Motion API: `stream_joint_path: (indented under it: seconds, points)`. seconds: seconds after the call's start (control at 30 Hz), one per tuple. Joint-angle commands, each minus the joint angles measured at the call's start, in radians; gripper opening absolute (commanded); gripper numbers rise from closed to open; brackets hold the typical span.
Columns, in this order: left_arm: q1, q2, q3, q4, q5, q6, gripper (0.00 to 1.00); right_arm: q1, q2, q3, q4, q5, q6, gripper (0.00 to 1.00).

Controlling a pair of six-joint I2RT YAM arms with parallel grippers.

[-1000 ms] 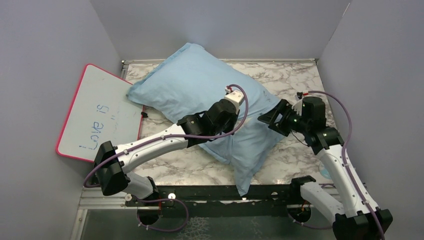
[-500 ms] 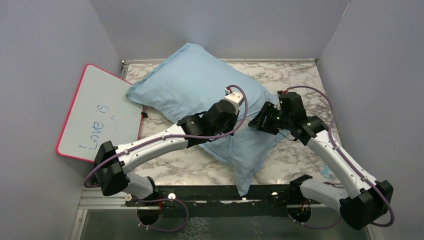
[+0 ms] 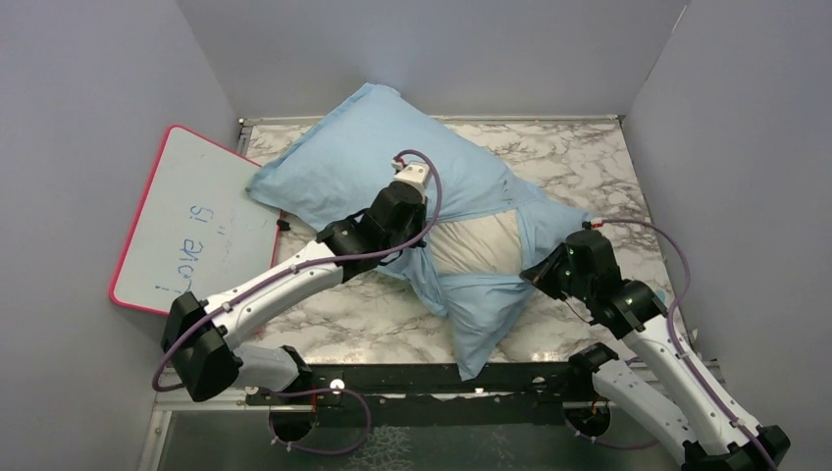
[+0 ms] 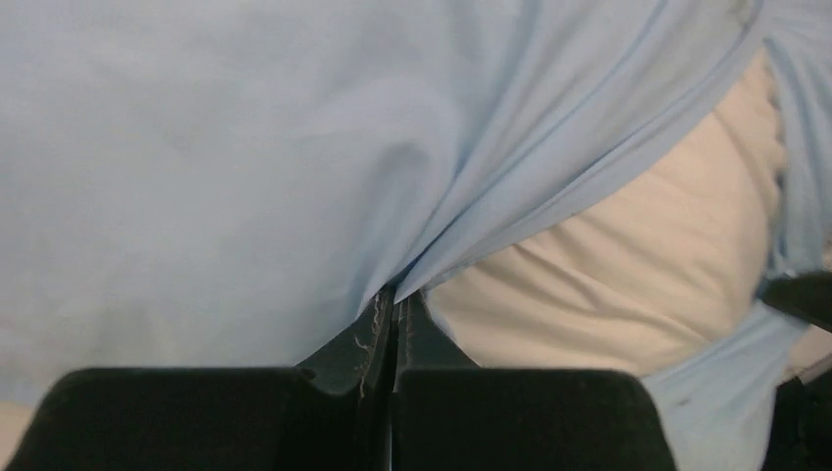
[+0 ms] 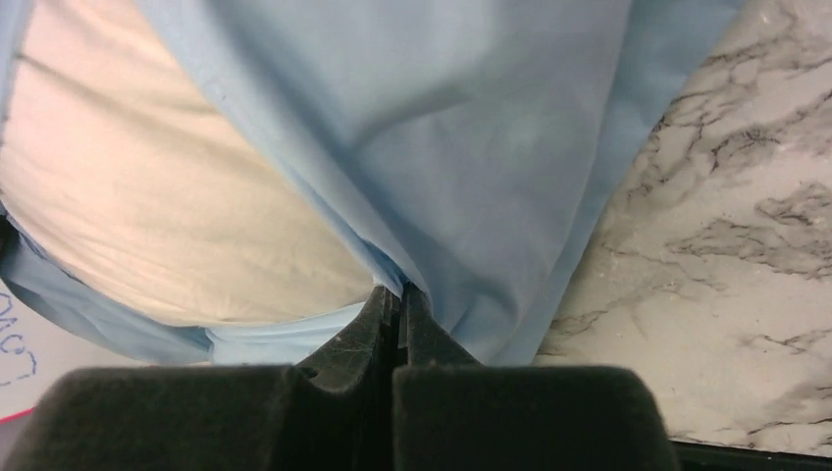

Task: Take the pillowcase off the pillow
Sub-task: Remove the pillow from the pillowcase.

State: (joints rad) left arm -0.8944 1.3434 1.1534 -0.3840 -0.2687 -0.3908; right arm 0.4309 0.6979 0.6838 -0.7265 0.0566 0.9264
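Observation:
The light blue pillowcase covers most of the pillow and lies diagonally across the marble table. Its opening is pulled apart at the middle, and the off-white pillow shows through the gap. My left gripper is shut on the left edge of that opening; the left wrist view shows blue cloth pinched at its tips, with bare pillow to the right. My right gripper is shut on the right edge; there the pillowcase fans out from its tips, beside the pillow.
A pink-rimmed whiteboard with writing leans at the left wall, touching the pillow's far-left corner. Grey walls close in the table on three sides. Marble surface shows to the right of the cloth.
My right gripper closed on the pillowcase edge and drew it toward the near edge. The left gripper pulled its edge left. The opening spread and the off-white pillow appeared.

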Motion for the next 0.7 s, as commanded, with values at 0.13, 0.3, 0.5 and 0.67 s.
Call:
stream_joint_path:
  seconds: [0.13, 0.3, 0.5, 0.67]
  points:
    - [0.198, -0.124, -0.202, -0.086, 0.028, -0.030, 0.00, -0.006, -0.038, -0.177, -0.001, 0.050, 0.125, 0.01]
    - [0.113, -0.146, -0.290, 0.050, 0.205, -0.052, 0.00, -0.006, 0.125, -0.272, 0.185, -0.153, 0.125, 0.04]
    - [0.059, -0.181, -0.240, 0.050, 0.216, -0.036, 0.02, -0.006, 0.223, -0.168, 0.239, -0.292, 0.042, 0.14]
    - [0.059, -0.210, -0.166, -0.016, 0.212, -0.024, 0.26, -0.006, 0.224, -0.063, 0.092, -0.221, 0.060, 0.31]
